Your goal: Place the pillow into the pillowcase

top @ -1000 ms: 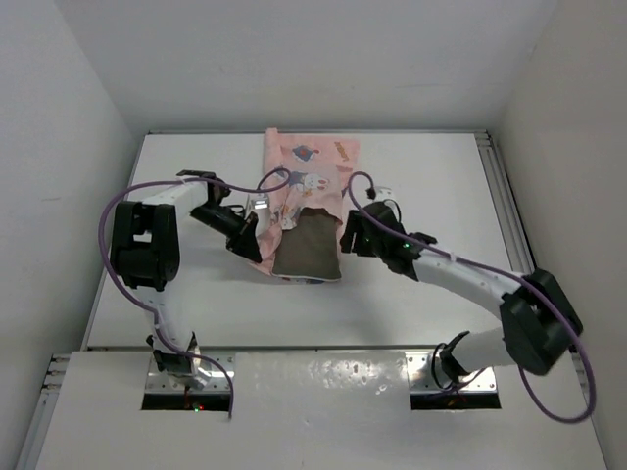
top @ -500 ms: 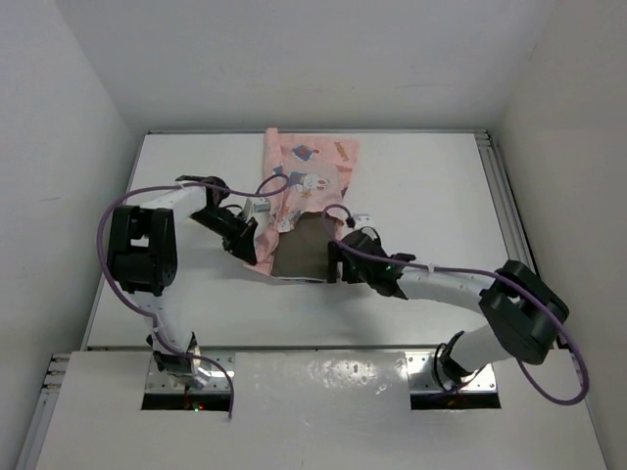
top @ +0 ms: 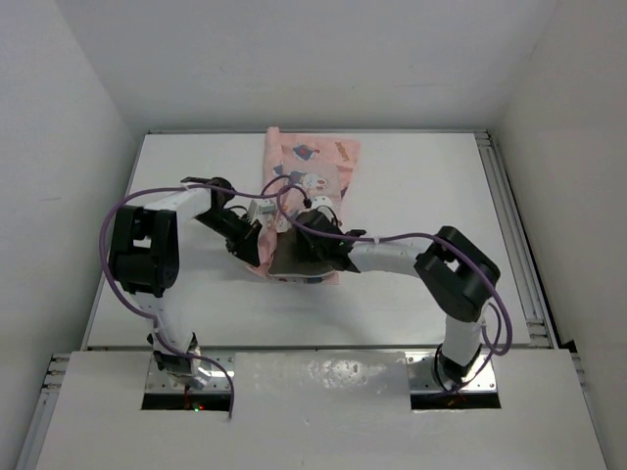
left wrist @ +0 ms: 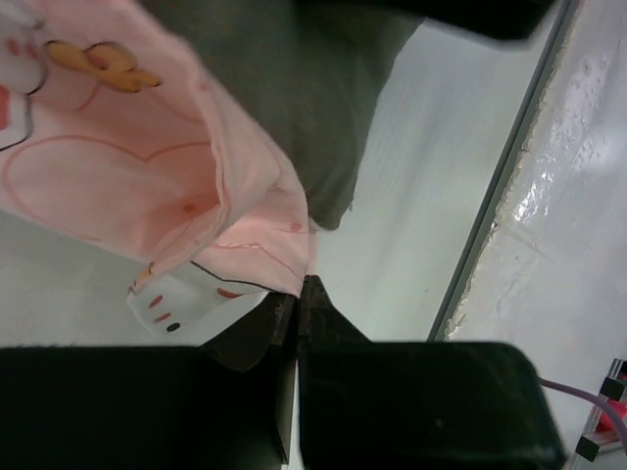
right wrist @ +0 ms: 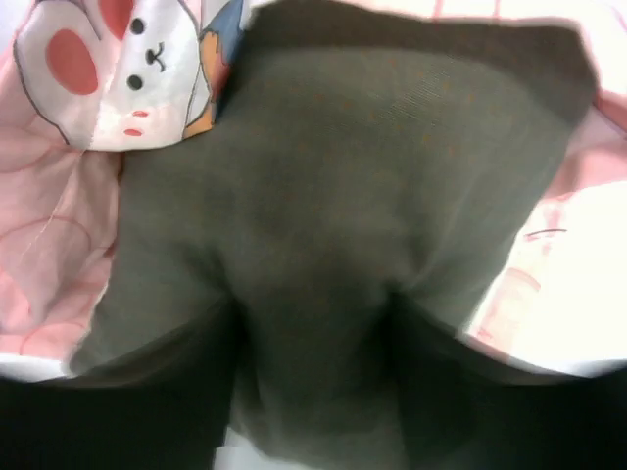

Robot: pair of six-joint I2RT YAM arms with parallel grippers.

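Observation:
The pink rabbit-print pillowcase [top: 315, 162] lies at the table's back middle, its open mouth toward me. The olive-grey pillow [top: 291, 262] lies partly inside that mouth, its near end sticking out. My left gripper [top: 257, 249] is shut on the mouth's left lower edge; in the left wrist view the pink pillowcase [left wrist: 147, 157] hangs from the closed left gripper [left wrist: 299, 292] beside the pillow [left wrist: 313, 88]. My right gripper [top: 308, 253] is over the pillow. In the right wrist view the right gripper [right wrist: 313, 392] is closing on a bunched fold of the pillow [right wrist: 343, 147], with the pillowcase [right wrist: 59, 147] around it.
White table [top: 421, 186] boxed by white walls at the left, back and right. A metal rail [top: 509, 225] runs along the right side, and a shiny metal strip [left wrist: 578, 225] borders the near edge. Purple cables loop from both arms.
My right arm has swung left from beside the pillow's right edge to over the pillow and is closing on it. The left gripper has kept its hold, almost still.

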